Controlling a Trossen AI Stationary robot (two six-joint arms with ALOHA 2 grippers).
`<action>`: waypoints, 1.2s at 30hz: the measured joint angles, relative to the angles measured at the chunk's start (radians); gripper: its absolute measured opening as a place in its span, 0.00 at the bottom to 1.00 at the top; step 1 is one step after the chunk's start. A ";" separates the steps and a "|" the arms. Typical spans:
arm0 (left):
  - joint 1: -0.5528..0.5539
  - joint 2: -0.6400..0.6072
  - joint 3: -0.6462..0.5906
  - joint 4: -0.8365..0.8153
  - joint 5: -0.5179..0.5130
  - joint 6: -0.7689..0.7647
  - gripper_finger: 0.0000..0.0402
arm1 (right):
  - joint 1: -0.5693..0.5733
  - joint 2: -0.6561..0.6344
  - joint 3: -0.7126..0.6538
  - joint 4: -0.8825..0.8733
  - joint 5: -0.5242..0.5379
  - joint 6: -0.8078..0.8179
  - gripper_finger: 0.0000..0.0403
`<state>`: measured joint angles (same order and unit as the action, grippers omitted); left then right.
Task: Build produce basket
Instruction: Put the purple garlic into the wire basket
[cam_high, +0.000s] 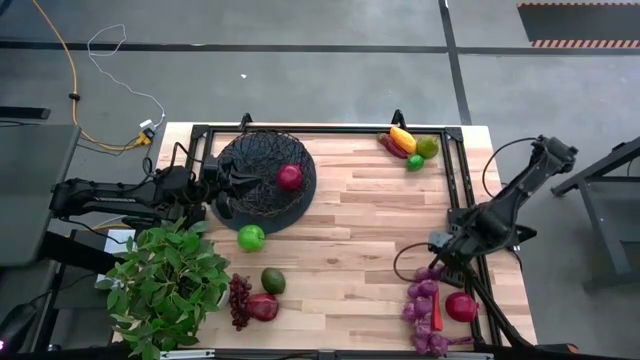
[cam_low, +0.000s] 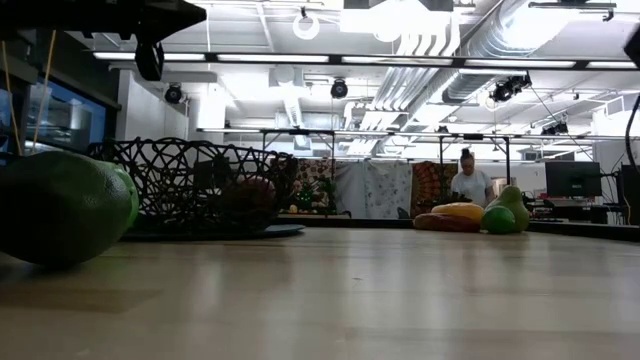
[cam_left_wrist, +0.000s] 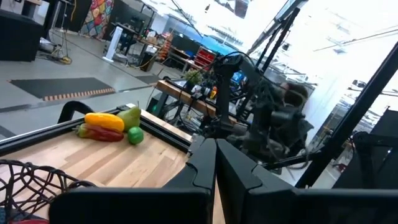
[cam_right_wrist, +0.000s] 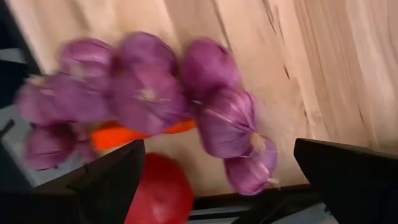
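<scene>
From above, the basket (cam_high: 262, 175) sits at the bench's (cam_high: 350, 220) far left holding one red pomegranate (cam_high: 290, 177); the other produce lies scattered outside, so most remains. Left jaws (cam_high: 215, 185) hover above the basket, seemingly closed and empty. The right wrist view shows the right jaws (cam_right_wrist: 214, 177) spread wide over purple bulbs (cam_right_wrist: 149, 93).

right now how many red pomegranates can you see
3. One pomegranate sits inside the basket, one lies by the dark grapes near the plant, one beside the purple bulbs under the right gripper. Leaves may hide more.
</scene>
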<state>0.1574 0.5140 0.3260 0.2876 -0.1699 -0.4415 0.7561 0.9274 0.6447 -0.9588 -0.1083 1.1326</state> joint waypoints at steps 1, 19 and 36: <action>0.000 0.000 0.000 0.000 0.000 0.000 0.00 | 0.009 0.001 -0.018 0.011 0.000 0.007 0.98; 0.000 0.000 0.000 -0.002 -0.026 0.000 0.00 | 0.031 0.082 -0.131 0.195 0.056 -0.102 0.91; 0.000 0.000 0.000 -0.002 -0.028 -0.001 0.00 | 0.031 0.108 -0.133 0.244 0.109 -0.120 0.77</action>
<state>0.1574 0.5140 0.3264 0.2852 -0.1982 -0.4421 0.7876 1.0351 0.5121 -0.7146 0.0006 1.0126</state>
